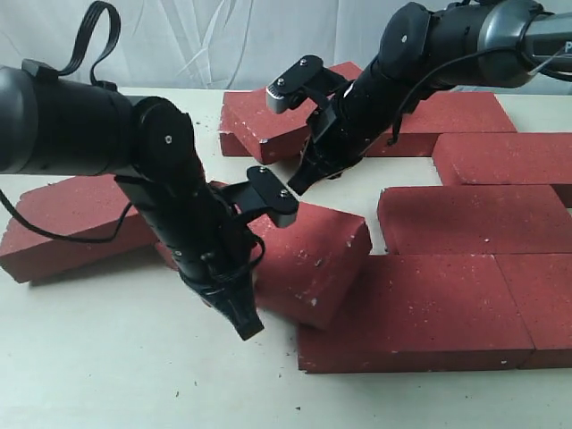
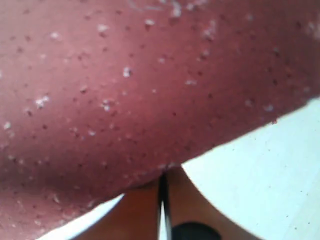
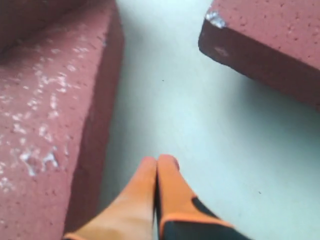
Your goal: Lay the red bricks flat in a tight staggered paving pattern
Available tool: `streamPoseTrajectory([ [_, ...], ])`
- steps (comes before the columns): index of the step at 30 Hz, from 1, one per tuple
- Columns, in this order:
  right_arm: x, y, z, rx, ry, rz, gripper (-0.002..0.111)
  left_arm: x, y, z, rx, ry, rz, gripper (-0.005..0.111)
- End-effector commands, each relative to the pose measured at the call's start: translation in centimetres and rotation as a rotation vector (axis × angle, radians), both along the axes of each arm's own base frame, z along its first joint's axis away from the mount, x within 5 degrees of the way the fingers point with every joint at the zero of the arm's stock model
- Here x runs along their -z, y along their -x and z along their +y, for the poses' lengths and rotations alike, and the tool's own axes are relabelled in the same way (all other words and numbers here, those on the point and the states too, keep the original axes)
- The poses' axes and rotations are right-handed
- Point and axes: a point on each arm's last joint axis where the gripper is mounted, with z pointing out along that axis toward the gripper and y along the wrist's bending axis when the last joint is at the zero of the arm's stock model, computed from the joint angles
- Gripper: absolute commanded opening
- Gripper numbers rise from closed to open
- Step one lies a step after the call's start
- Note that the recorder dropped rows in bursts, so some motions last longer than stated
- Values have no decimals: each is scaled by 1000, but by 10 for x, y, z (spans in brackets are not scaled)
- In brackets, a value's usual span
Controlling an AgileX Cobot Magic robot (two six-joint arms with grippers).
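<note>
Several red bricks lie on the pale table (image 1: 107,357). One red brick (image 1: 313,255) is tilted, its right end resting on the edge of a flat front brick (image 1: 411,313). My left gripper (image 1: 245,323) points down at this tilted brick's left end. In the left wrist view the brick (image 2: 125,85) fills the upper part of the frame and the shut fingertips (image 2: 172,181) touch its lower edge. My right gripper (image 1: 300,183) is shut and empty. It hovers over bare table (image 3: 200,125) between a back brick (image 1: 268,121) and the laid rows, with bricks on either side (image 3: 45,125) (image 3: 270,40).
Flat bricks form rows at the right (image 1: 465,219) (image 1: 509,156) (image 1: 541,308), with one more at the back (image 1: 456,112). A loose brick (image 1: 71,223) lies at the left behind my left arm. A white curtain (image 1: 223,36) hangs behind the table.
</note>
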Motion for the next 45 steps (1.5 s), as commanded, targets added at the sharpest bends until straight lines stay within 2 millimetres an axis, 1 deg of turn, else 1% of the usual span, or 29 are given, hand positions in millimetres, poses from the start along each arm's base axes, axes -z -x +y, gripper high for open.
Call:
streamPoseTrajectory([
  [1,-19,-3,-14,32,86,-75,-1,-17,7,-15,26,70,-58,0],
  [5,-40,-3,-28,169,113,-113,-1,-33,5,-23,24,149,-157,0],
  [8,-55,2,-37,213,155,-125,-1,-46,6,-21,71,154,-196,0],
  [10,-61,6,-40,234,166,-108,-1,-57,7,-14,112,128,-245,0],
  [11,-64,9,-41,238,170,-94,-1,-64,6,-9,102,120,-279,0],
  [14,-67,20,-46,249,184,-42,-1,-82,0,10,17,108,-341,0],
  [16,-61,31,-51,245,202,-13,-1,-86,-5,30,-50,74,-372,0],
  [18,-55,41,-55,244,212,4,-1,-83,-11,51,-136,36,-373,0],
  [21,-48,59,-63,245,218,24,-1,-73,-23,79,-242,-6,-343,0],
  [24,-51,69,-66,253,192,17,-1,-62,-30,100,-323,-46,-282,0],
  [26,-54,70,-65,260,173,22,-1,-59,-29,107,-335,-78,-231,0],
  [29,-54,71,-64,268,154,37,-1,-51,-26,111,-322,-103,-187,0],
  [33,-52,75,-62,249,161,71,-1,-33,-17,107,-171,-103,-90,0],
  [35,-51,76,-63,238,172,78,-1,-28,-16,105,-137,-87,-59,0],
  [38,-51,76,-62,238,163,76,-1,-26,-22,102,-154,-63,-106,0],
  [42,-51,78,-60,247,140,106,-1,-22,-33,105,-185,-60,-181,0],
  [45,-50,82,-60,243,149,156,-1,-16,-38,108,-206,-65,-176,0],
])
